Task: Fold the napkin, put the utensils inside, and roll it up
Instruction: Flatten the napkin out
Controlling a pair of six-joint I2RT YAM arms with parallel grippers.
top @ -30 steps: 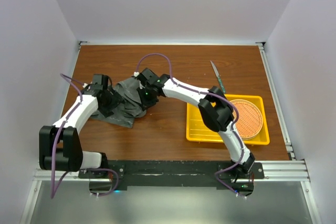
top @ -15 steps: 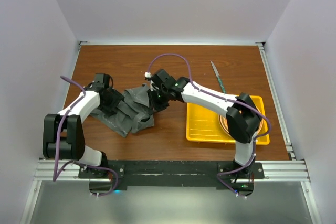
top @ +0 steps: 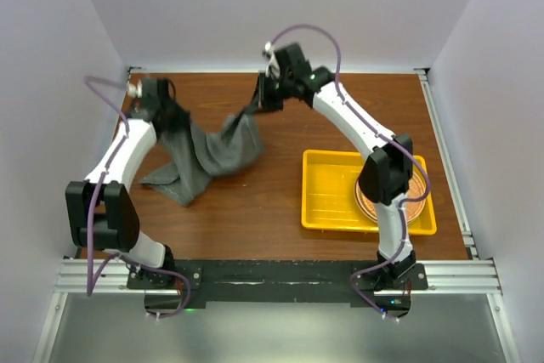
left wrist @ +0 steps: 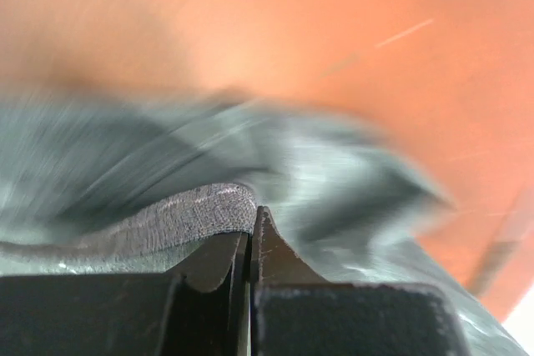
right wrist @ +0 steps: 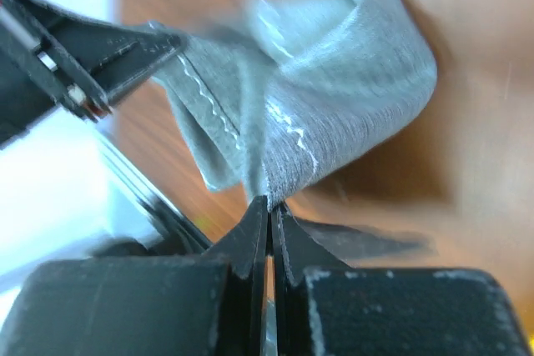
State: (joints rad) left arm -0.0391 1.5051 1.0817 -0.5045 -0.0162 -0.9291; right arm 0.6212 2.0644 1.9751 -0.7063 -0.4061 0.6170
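Observation:
The dark grey napkin [top: 208, 152] hangs crumpled between my two grippers over the far left of the table, its lower end trailing on the wood. My left gripper [top: 176, 118] is shut on one edge of the napkin [left wrist: 192, 206], with the jaws pinched together at the left gripper [left wrist: 251, 216]. My right gripper [top: 258, 103] is raised near the back wall. The right gripper [right wrist: 269, 206] is shut on another part of the napkin [right wrist: 350, 64], where a pale stitched line shows. No utensils show in any view.
A yellow tray [top: 331, 197] sits at the right front, with a round woven mat [top: 411, 203] in it, partly behind my right arm. The left arm's fingers [right wrist: 125, 47] show in the right wrist view. White walls close in the table on three sides.
Both arms swung toward the back of the table and apart, lifting and stretching the napkin. My left gripper went from open to shut on the napkin's edge.

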